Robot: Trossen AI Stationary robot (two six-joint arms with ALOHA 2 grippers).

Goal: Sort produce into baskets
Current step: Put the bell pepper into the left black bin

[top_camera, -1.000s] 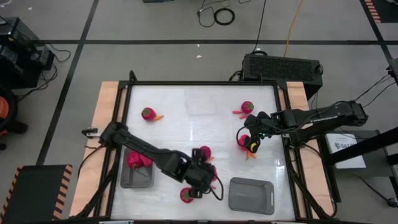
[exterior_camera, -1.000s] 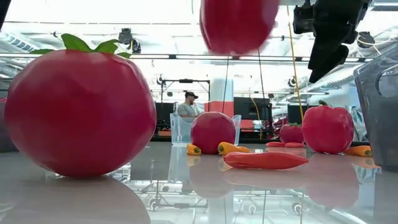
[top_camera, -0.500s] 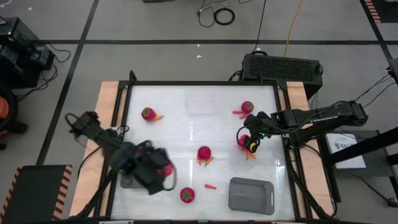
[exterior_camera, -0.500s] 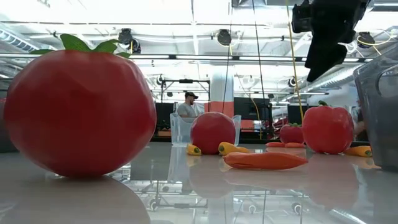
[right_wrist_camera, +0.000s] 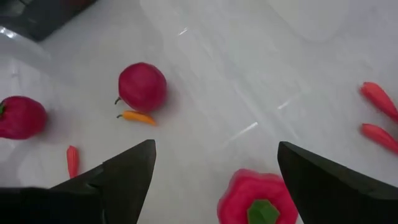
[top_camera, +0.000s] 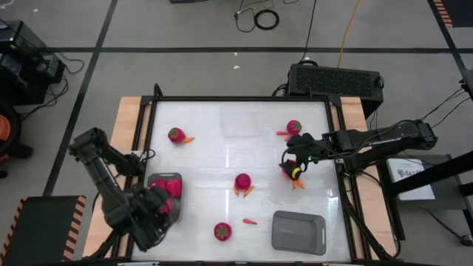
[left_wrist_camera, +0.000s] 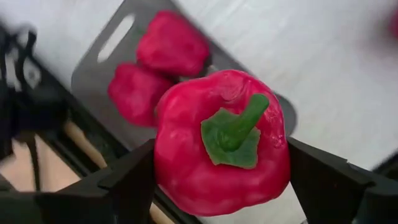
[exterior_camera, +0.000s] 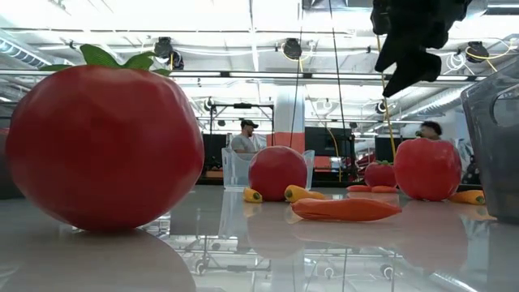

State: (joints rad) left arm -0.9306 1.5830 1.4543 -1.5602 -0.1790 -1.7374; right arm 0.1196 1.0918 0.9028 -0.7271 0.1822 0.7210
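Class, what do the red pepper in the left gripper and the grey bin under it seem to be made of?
Pepper: likely moulded plastic or foam, glossy; its colour is uniform and its green stem smooth. Bin: probably hard plastic, dull grey, with a moulded handle slot and rounded corners.

Lighting was bright and even — ceiling lamps glared off the glossy white table [top_camera: 244,159], mirroring objects in the low view. The near tomato [exterior_camera: 101,146] loomed soft-focused. The left wrist view smeared toward nine o'clock — the bin [left_wrist_camera: 99,68] blurred.
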